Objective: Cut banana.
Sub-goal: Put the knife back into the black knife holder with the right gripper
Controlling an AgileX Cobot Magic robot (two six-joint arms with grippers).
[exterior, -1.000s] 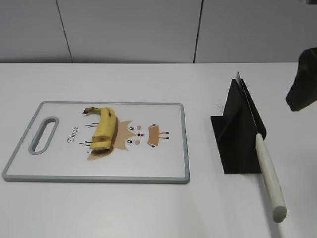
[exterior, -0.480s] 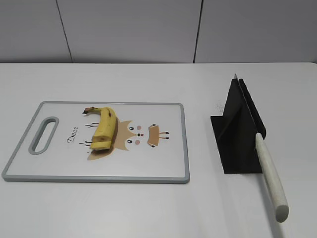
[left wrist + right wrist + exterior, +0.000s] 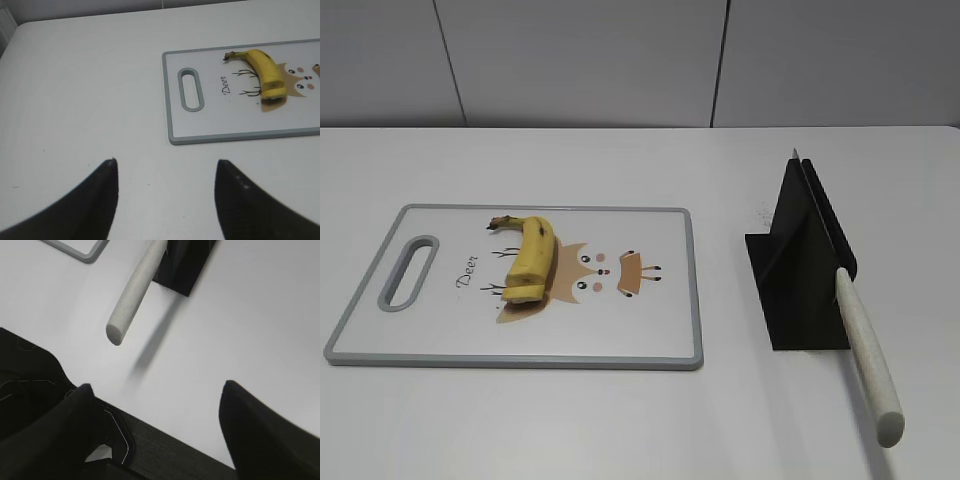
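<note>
You have the short, curved yellow unpeeled banana (image 3: pixel 530 260) lying on the white plastic cutting board with the grey rim (image 3: pixel 692 300), left of the board's middle, its dark stem tip toward the far edge and its blunt cut end toward you, partly over the brown cartoon deer print (image 3: pixel 605 272). The board's oval grey handle slot (image 3: pixel 409 272) sits at its left end, well apart from the fruit. To the right of the board, with a strip of bare white surface (image 3: pixel 620 420) between them, stands the black angled knife holder (image 3: pixel 800 265); the knife with the long off-white rounded handle (image 3: pixel 868 360) leans in it, handle sticking out toward the near edge and hanging above the surface. Nothing stands between the banana and the knife except the board's rim. Your left tool (image 3: pixel 165 172) hovers over open surface on the handle-slot side of the board, its two dark fingers spread wide and empty. Your right tool (image 3: pixel 155 390) hangs above the surface just near the butt of the knife handle, fingers also wide apart and holding nothing.
</note>
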